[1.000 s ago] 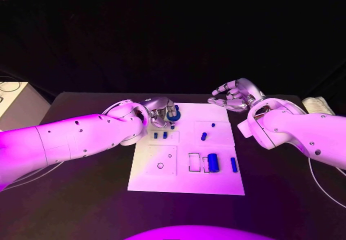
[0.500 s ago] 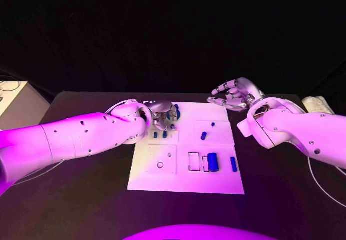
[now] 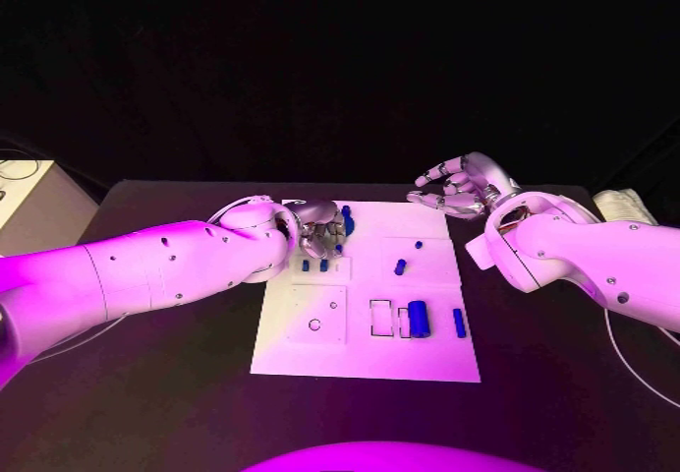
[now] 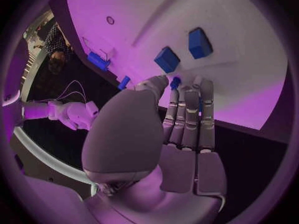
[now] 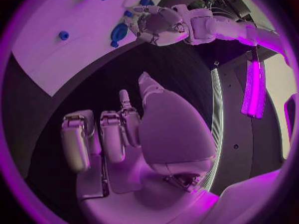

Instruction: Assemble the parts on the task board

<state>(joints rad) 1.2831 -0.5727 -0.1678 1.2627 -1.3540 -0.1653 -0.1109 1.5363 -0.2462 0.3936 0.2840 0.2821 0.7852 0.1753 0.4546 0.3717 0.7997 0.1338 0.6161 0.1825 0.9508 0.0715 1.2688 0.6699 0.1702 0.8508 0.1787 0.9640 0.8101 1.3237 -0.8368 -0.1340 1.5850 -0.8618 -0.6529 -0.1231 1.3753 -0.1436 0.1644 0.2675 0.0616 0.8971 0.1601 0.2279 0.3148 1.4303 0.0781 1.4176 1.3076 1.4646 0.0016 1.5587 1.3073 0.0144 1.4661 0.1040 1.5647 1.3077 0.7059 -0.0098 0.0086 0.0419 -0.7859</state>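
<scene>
2 blue parts [image 4: 184, 53] are lying just beyond the left hand's [image 3: 320, 224] straight, close-set fingers [image 4: 192, 114], which are touching the task board [image 3: 425, 359]. Fingers of the right hand [image 3: 461, 189] are curling in, holding nothing.

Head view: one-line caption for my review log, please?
Left robot hand over white board's far edge; right robot hand waits beyond it.

A head camera looks down on the white board [image 3: 366, 324] from above. Two wrist cameras sit close behind each hand, both apparently catching the board's far edge.
</scene>
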